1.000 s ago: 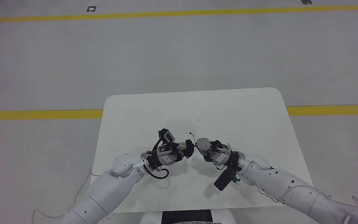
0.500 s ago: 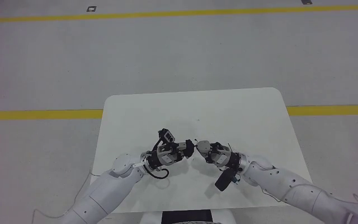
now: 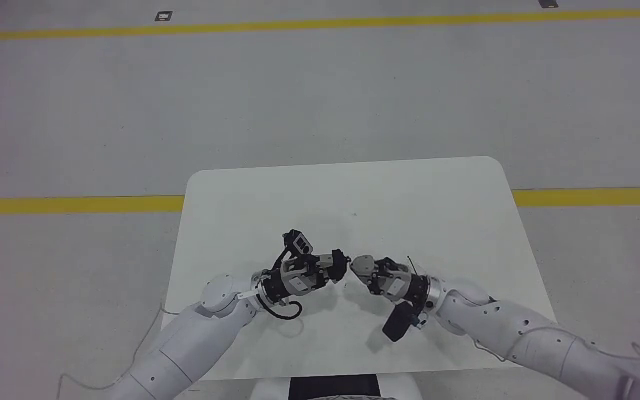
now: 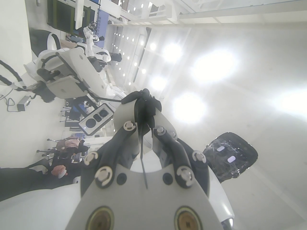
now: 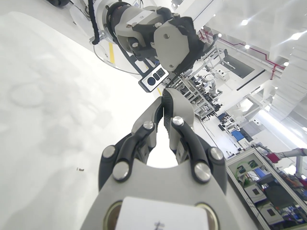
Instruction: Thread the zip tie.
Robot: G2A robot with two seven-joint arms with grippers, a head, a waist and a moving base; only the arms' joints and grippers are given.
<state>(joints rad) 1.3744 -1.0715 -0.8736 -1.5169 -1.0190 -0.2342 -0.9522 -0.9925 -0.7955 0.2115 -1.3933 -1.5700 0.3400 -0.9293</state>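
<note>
The black zip tie [image 4: 143,149] was held clear of the white tabletop [image 3: 430,200]. Its strap ran between the fingers of the left hand [image 4: 141,105], which was clenched on it, with the bunched end at the fingertips. A thin length crossed to the right hand [image 5: 163,102], whose fingers were pressed together on it. The two hands stood almost tip to tip above the near middle of the tabletop. A small dark fragment [image 5: 80,169] lay on the surface.

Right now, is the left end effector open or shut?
Shut: the left end effector pinches the black zip tie between its pads.
</note>
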